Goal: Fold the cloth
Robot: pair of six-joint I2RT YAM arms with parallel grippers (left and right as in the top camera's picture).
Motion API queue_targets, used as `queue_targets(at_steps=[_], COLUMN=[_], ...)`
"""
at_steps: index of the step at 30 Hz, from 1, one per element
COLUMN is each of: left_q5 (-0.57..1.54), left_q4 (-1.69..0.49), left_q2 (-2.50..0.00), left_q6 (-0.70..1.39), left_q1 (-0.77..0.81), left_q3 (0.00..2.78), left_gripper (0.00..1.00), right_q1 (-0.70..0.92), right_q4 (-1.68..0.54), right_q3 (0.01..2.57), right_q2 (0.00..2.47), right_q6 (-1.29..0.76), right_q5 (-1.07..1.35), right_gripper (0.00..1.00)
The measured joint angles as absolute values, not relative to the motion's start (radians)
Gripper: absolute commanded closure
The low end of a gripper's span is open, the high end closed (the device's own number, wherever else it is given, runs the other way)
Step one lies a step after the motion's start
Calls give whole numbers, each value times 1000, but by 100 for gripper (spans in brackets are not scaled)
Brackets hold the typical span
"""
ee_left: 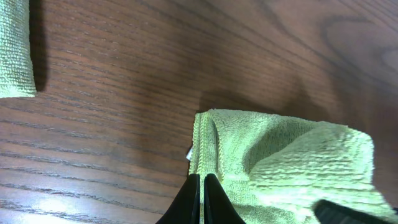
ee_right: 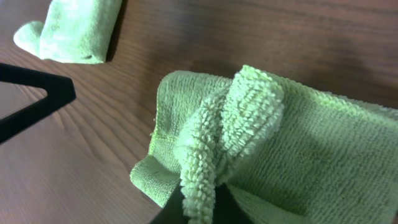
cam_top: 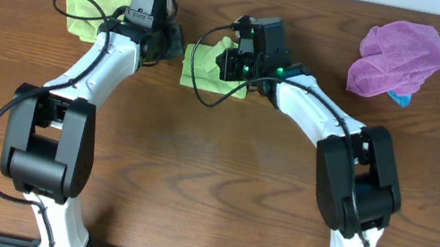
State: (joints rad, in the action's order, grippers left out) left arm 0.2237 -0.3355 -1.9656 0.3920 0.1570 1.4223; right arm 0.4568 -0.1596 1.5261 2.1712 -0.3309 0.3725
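A lime-green cloth [cam_top: 202,68] lies partly folded on the wooden table between my two grippers. My left gripper [cam_top: 176,45] is at its left edge. In the left wrist view its fingers [ee_left: 203,190] are pressed together above the cloth's hemmed edge [ee_left: 286,162], next to a small white tag. My right gripper [cam_top: 231,60] is over the cloth's right part. In the right wrist view its fingers [ee_right: 200,202] are shut on a bunched fold of the cloth [ee_right: 311,143], which is lifted slightly off the table.
A second green cloth [cam_top: 100,4] lies folded at the back left and also shows in the left wrist view [ee_left: 15,50] and the right wrist view [ee_right: 74,31]. A crumpled purple cloth [cam_top: 400,57] lies at the back right over something blue [cam_top: 399,99].
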Motion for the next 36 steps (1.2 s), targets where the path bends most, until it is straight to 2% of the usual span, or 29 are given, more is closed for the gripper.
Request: queue_targets(at_steps=[2, 7, 10, 28, 36], left_q5=[224, 224, 224, 220, 217], left_q4=[-336, -336, -336, -336, -336], left_q2=[-1966, -1966, -1966, -1965, -1965], left_q6=[392, 392, 392, 392, 392], left_q1=[157, 150, 135, 90, 72], left_q3=[1422, 1422, 1422, 1422, 1422], left_gripper=[94, 94, 94, 94, 94], right_q1=[464, 477, 478, 568, 502], right_q4=[-160, -159, -158, -80, -120], right_q3=[1526, 1539, 1552, 1604, 1666], right_q2=[2173, 2173, 2173, 2173, 2173], right_q6=[-337, -339, -338, -372, -376], right_q5=[373, 405, 435, 509, 499], right_gripper=[74, 63, 60, 54, 53])
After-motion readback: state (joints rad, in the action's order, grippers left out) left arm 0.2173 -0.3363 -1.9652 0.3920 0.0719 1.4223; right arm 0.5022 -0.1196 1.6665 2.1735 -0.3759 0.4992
